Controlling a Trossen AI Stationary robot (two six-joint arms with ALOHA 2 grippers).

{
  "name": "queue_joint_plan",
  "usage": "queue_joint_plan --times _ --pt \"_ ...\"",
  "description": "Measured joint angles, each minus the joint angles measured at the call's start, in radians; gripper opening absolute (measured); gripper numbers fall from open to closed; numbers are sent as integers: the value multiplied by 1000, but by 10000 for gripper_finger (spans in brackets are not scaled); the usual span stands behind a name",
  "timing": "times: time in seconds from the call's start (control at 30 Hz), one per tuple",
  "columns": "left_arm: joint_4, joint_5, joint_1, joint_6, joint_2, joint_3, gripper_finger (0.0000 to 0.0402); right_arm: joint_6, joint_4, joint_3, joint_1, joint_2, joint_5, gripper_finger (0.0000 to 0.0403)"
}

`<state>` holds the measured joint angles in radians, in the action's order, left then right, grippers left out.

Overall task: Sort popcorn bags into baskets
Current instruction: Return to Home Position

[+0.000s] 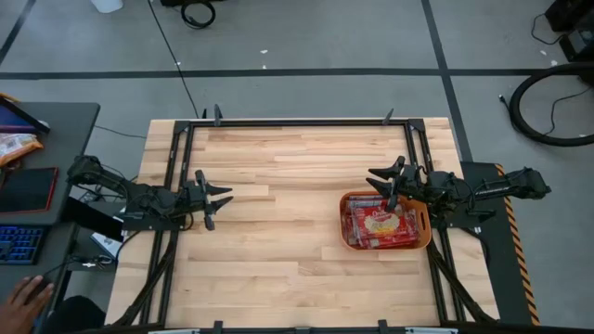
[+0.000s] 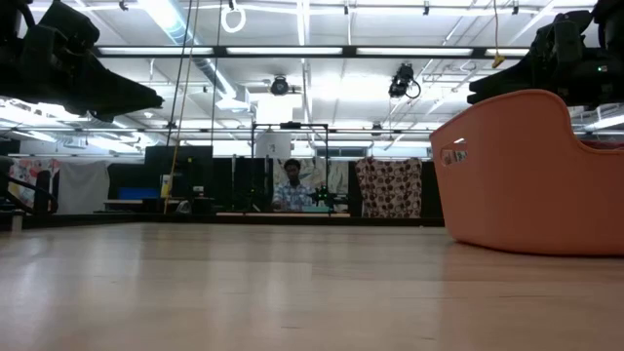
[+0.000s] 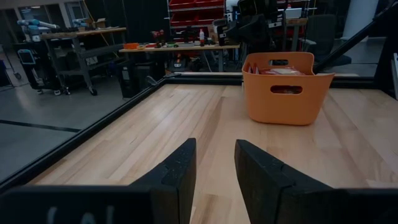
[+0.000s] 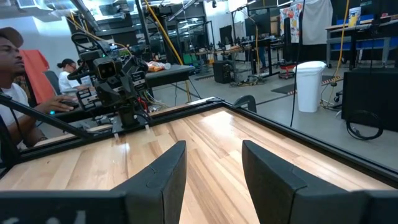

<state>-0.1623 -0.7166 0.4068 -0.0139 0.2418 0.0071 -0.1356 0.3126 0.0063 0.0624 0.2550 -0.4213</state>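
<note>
The orange tub stands on the right part of the table, also seen in the low view and the left wrist view. Several red popcorn packets lie inside it, and their tops show over the rim. My right gripper is open. It hovers just past the tub's far left corner, pointing toward the table's left. My left gripper is open over the left part of the table, pointing toward the tub.
Bare wood lies between the two grippers. A black frame rims the table. A side desk on the left holds an orange snack bag and a keyboard. A person's hand is near it.
</note>
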Motion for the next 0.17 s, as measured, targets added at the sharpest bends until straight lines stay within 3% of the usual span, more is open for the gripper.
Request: queue_joint_plan --times 0.17 --pt "0 0 0 0 0 0 117 0 0 0 0 0 0 160"
